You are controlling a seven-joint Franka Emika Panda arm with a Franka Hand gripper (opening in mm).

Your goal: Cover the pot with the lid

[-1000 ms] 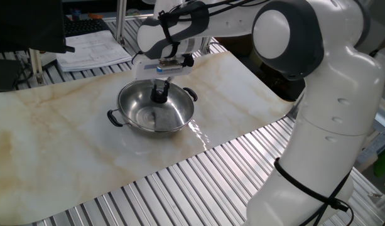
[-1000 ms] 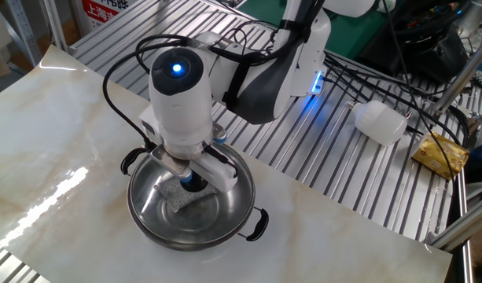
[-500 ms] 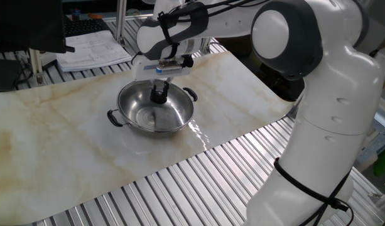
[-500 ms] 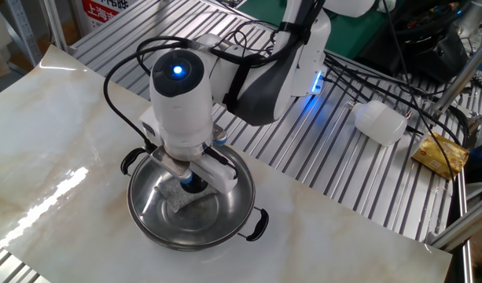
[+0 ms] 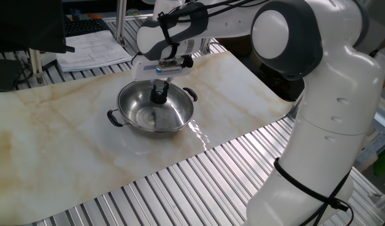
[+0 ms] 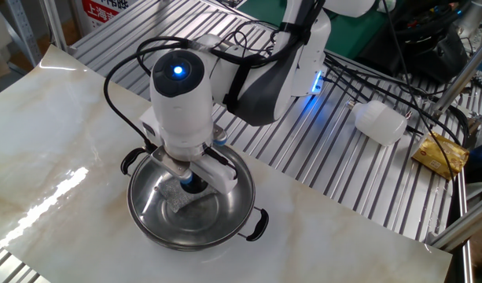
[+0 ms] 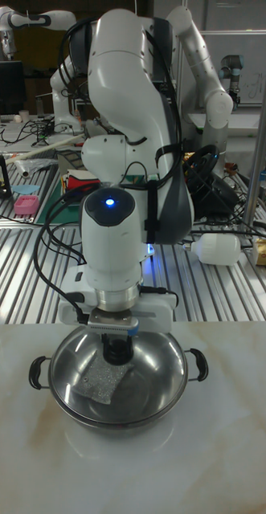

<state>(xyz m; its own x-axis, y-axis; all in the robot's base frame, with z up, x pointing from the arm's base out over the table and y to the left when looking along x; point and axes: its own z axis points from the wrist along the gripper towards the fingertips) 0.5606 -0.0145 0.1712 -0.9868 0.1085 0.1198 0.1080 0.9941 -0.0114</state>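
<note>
Stainless steel first: the pot sits on the marbled sheet near its far edge, upright, its two black side handles showing at either side in the tall fixed view. I judge the glass lid is already seated across the rim, since the black knob stands at the pot's centre at rim height and the glass itself is nearly invisible; I cannot confirm full seating all round the rim. The gripper comes straight down over the centre and its fingers are closed narrowly on the knob, which I take as the reason the wrist is held vertical: a centred, level grasp lets the lid settle squarely. In the other fixed view the gripper sits low inside the pot's outline, the arm's body hiding much of the far rim. By my reading, release and a clean vertical withdrawal remain. Beyond the sheet lies the ribbed metal table, with a large white light bulb well apart from the work.
</note>
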